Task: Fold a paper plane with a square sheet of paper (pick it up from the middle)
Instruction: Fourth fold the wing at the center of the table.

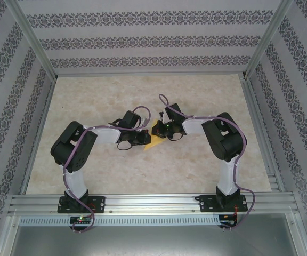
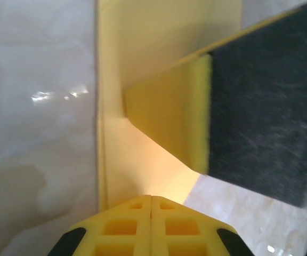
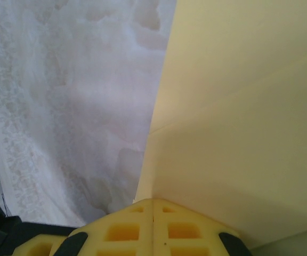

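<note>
Where the left tool (image 1: pixel 144 137) and the right tool (image 1: pixel 162 131) meet at the middle of the table (image 1: pixel 116 90), the paper (image 1: pixel 149 144) sits between them. It shows as a small yellow shape with one pointed corner poking out toward the near edge. The wrists cover the rest of it from above.

From the left wrist, the paper (image 2: pixel 159 53) is partly folded. A pale panel runs up from the fingertips, its left edge straight against the table (image 2: pixel 36 106), and the right tool's deeper yellow fingertip lies against it at an angle. The left tool (image 2: pixel 151 205) has its yellow fingers pressed together with no gap. The paper runs right down to their tips, so it looks pinched there. The dark grey back (image 2: pixel 260 117) of the right tool's finger lies to the right of its yellow tip.

From the right wrist, the paper (image 3: pixel 239 133) takes the right side, pale yellow and crossed by a slanting crease. Its left edge comes down to the fingertips. The right tool (image 3: pixel 152 209) is likewise closed tight, its tips meeting on the paper's lower edge.

Both arms bend inward from bases on a metal rail (image 1: pixel 153 202) at the near edge of the pale marbled table. Patterned walls (image 1: pixel 143 42) stand on three sides.
</note>
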